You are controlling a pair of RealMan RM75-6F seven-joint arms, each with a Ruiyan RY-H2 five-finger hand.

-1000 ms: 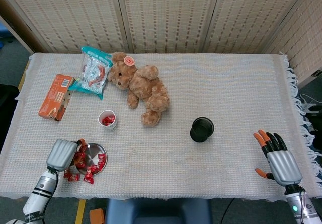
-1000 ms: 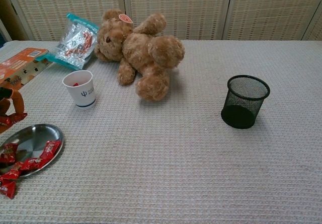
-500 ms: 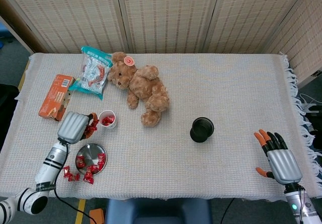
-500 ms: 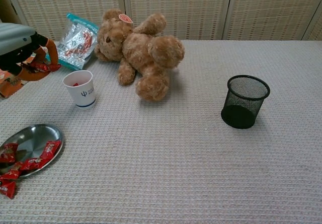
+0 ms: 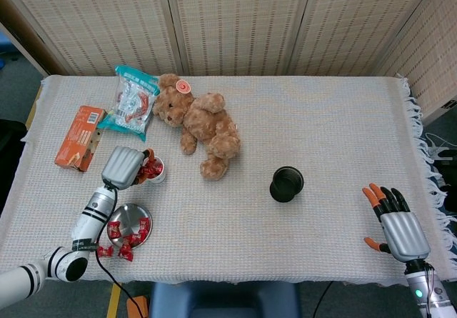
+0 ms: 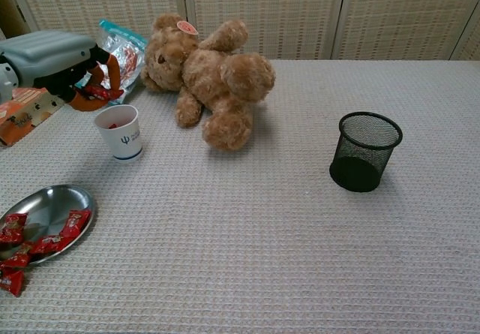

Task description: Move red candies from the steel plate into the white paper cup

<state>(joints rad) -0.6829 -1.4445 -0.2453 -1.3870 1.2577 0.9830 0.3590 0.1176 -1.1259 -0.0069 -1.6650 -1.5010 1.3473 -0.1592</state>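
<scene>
Moving from the plate (image 6: 45, 199), my left hand (image 6: 56, 60) now pinches a candy (image 6: 100, 91), lying crosswise, over the cup (image 6: 120, 131); right hand (image 5: 400, 225) rests spread, empty, near the worktop (image 5: 321, 132) edge.

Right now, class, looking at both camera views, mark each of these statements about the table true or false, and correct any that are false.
1. The left hand holds a red candy above the white paper cup. True.
2. The steel plate holds no candies. False: several red candies lie on it and at its edge.
3. The right hand holds the black mesh cup. False: it is open, apart from the cup.
4. The teddy bear lies beyond the cup. True.
5. The white paper cup is tipped over. False: it stands upright.
</scene>
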